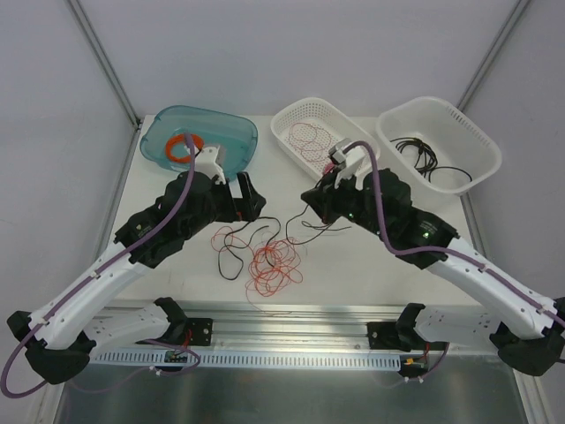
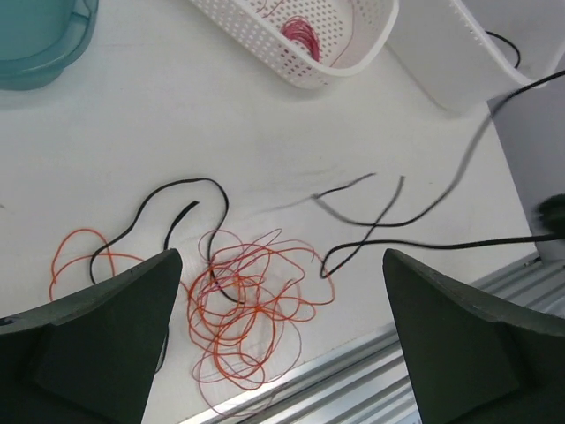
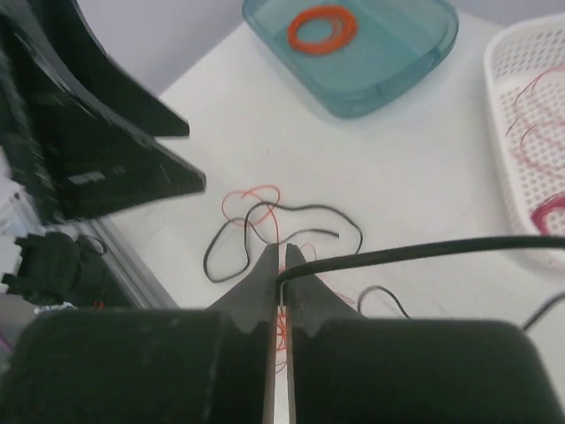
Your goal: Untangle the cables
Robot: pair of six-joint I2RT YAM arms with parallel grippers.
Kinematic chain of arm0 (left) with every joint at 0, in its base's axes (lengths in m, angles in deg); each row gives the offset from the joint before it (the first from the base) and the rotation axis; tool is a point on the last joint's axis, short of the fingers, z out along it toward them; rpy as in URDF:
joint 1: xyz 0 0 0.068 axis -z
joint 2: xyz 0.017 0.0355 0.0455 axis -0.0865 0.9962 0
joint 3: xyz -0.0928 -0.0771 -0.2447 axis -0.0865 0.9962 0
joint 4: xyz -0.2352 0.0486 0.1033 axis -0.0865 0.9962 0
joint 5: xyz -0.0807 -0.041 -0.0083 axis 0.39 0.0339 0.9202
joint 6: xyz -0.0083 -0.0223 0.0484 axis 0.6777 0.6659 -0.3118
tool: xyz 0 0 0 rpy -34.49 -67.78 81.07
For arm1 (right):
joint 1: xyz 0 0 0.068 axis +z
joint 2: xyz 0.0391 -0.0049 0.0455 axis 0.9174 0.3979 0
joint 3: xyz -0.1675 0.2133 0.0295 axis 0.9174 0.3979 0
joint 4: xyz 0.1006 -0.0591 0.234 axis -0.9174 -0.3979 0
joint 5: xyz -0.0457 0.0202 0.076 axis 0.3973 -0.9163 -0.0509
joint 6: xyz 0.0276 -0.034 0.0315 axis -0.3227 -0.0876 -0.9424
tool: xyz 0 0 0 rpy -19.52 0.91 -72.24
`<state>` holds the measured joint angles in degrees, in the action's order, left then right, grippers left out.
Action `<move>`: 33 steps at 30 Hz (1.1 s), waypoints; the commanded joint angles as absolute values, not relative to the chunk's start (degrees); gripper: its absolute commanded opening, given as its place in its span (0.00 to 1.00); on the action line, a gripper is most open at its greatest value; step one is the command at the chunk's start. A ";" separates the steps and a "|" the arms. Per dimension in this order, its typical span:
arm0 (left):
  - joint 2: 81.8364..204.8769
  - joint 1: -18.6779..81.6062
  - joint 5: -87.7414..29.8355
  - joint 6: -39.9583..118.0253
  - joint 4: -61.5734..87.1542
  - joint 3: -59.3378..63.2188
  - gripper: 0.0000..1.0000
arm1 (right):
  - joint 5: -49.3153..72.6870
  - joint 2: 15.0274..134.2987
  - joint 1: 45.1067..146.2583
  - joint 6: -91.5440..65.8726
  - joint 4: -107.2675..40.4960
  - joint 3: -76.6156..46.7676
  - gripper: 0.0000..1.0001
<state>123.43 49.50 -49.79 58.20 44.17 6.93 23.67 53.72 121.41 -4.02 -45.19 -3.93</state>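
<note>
The cables lie mid-table. A tangle of thin orange-red cables point(image 1: 275, 267) point(image 2: 237, 320) sits near the front rail, and a black cable point(image 1: 228, 261) point(image 2: 181, 199) loops through its left side. My right gripper point(image 1: 309, 198) point(image 3: 283, 265) is shut on another black cable point(image 3: 424, 251) point(image 2: 388, 231), which runs off sideways from its tips and hangs above the table. To the left of that, my left gripper point(image 1: 256, 201) point(image 2: 281, 265) hovers over the orange-red tangle, jaws wide open with nothing between them.
A teal tub point(image 1: 238, 131) at the back left holds a thick orange ring point(image 1: 183, 148). A white basket point(image 1: 284, 118) with pink-red wires stands at the back centre. Another white basket point(image 1: 481, 141) with black cables is at the back right. An aluminium rail point(image 1: 282, 320) runs along the near edge.
</note>
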 commanded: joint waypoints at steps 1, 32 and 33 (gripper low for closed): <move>121.30 48.91 -53.74 55.40 43.37 11.17 0.99 | 27.67 51.59 120.18 -2.15 -55.89 -16.68 0.01; 123.93 52.86 -26.57 50.22 -0.92 38.42 0.97 | 23.81 54.31 113.93 -15.78 -56.87 -27.09 0.01; 124.28 53.65 -27.28 50.22 -2.41 38.60 0.96 | 23.98 54.31 113.93 -15.95 -56.70 -27.01 0.01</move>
<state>123.30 51.99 -29.47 51.84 6.93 37.79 24.45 55.03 114.04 -14.23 -60.43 -26.60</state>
